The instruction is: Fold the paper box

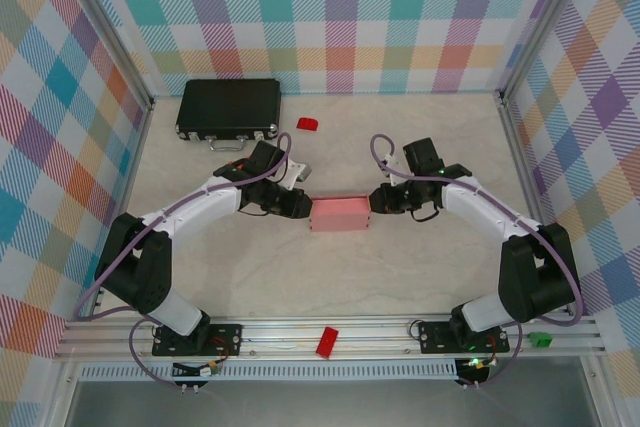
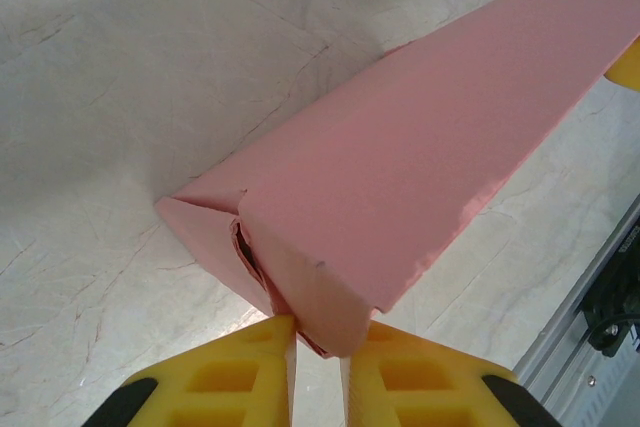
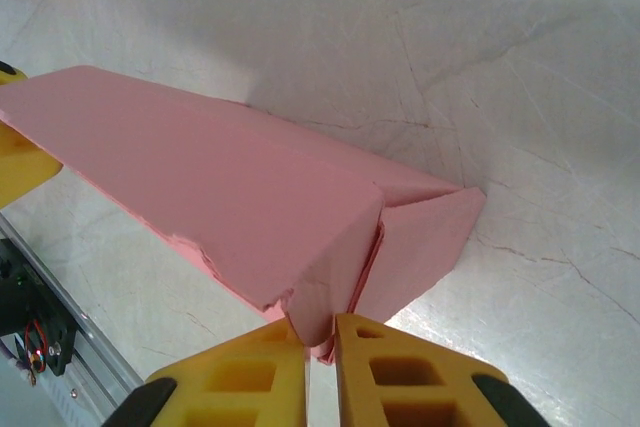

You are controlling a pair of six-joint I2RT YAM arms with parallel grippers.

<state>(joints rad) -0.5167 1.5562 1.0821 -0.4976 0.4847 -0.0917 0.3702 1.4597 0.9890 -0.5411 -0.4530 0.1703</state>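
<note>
Pink card paper box (image 1: 340, 214), folded into a small oblong, lying at the middle of the desk (image 1: 340, 287), long axis left to right between the arms; left tool (image 1: 303, 207) pinched on its left end flap, right tool (image 1: 376, 201) pinched on its right end, both equally near.

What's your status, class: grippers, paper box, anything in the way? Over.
Left gripper shut on paper box end. Right gripper shut on opposite end. Black case, red block lie apart, far side.
</note>
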